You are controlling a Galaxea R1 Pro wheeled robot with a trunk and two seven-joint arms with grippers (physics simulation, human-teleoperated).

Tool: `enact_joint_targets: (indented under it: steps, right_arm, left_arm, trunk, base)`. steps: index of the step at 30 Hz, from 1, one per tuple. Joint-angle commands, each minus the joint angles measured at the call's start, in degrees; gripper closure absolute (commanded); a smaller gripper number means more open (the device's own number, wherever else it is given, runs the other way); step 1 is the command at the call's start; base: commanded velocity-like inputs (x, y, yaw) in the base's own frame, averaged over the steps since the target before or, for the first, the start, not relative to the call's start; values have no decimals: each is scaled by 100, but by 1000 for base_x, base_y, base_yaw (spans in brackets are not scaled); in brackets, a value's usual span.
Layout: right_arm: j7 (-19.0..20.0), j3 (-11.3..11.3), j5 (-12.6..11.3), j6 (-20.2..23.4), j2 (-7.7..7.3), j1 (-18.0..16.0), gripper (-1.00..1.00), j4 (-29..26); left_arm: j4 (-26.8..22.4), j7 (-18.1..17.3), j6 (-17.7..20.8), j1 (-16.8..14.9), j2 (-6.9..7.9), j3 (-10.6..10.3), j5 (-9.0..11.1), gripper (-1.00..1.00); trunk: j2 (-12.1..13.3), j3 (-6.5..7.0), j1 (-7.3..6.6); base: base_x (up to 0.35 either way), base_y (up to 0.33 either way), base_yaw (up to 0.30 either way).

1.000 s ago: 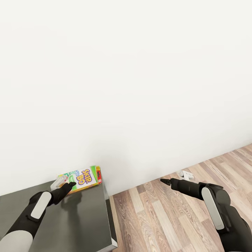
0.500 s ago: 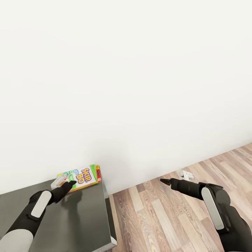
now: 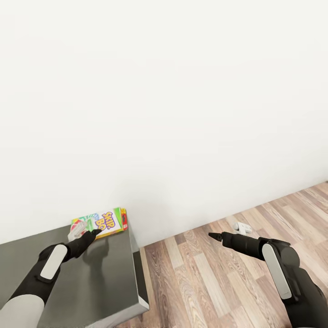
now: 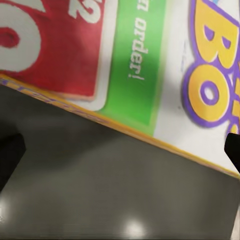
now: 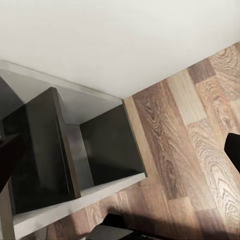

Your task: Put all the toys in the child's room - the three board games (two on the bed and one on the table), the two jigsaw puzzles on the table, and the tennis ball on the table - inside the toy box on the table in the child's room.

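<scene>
I am reaching my left tool (image 3: pixel 89 235), fingers apart, toward the Skip-Bo box (image 3: pixel 101 222) at twelve o'clock on the dark surface (image 3: pixel 102 282) (right tool (image 3: pixel 214 235) idling, its state unclear); I should straddle the near edge squarely.

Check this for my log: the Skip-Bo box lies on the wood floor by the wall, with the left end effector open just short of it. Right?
Not quite. The Skip-Bo box lies on the dark grey cabinet top, not on the floor, as the head view shows. The rest holds: it is by the wall, and the left end effector is open just short of it.
</scene>
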Motion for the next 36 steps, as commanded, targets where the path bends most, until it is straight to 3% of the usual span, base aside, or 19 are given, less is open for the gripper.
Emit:
enact_joint_targets:
  steps: [1,12,29,36]
  right_arm:
    - [59,-9,53,22,1,-5,-100,-3]
    - [59,-2,54,24,1,-5,-100,-3]
    - [51,-1,63,20,1,-5,-100,-3]
    - [50,148,66,20,1,-5,-100,-3]
  left_arm:
    - [14,56,38,1,-1,3,33,-100]
    - [-234,56,50,1,-1,17,41,-100]
    - [-321,-14,56,1,-1,12,42,-100]
    - [-334,-207,64,1,-1,5,43,-100]
  trunk:
    - [-9,-11,3]
    - [-9,-11,3]
    - [-9,-11,3]
    - [-9,-11,3]
  base:
    - [-35,-23,0]
    - [-14,-9,69]
    - [-2,-1,225]
    - [0,0,275]
